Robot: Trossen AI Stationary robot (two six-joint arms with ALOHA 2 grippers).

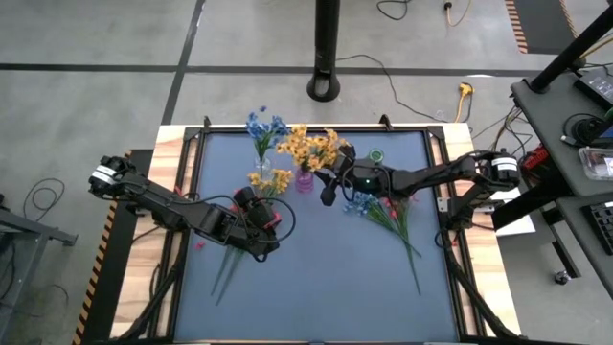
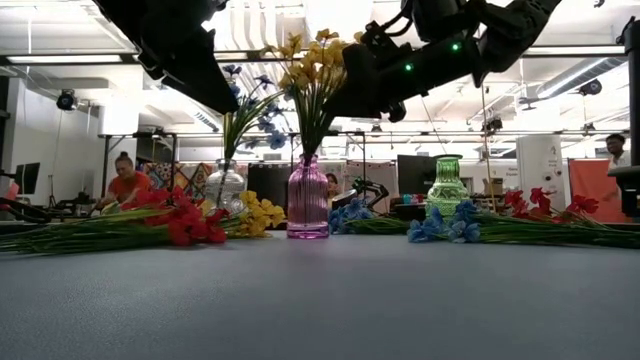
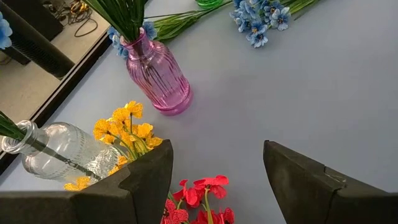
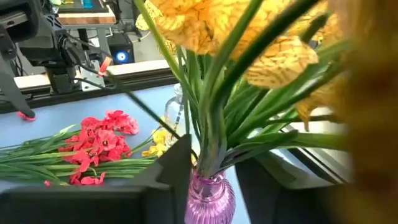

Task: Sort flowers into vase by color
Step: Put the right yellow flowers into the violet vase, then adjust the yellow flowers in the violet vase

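Blue-grey and smooth, the table mat lies bare across its near half inside a black frame, while the far half is crowded: a ribbed pink glass vase of yellow-orange flowers, a clear glass vase of blue flowers, and a small green vase near the far edge. The right gripper hangs just beside the pink vase, its dark fingers parted around the thin green stems without clamping them. The left gripper hovers open and empty above loose red flowers and a yellow sprig, with more blue and red sprigs lying right of centre.
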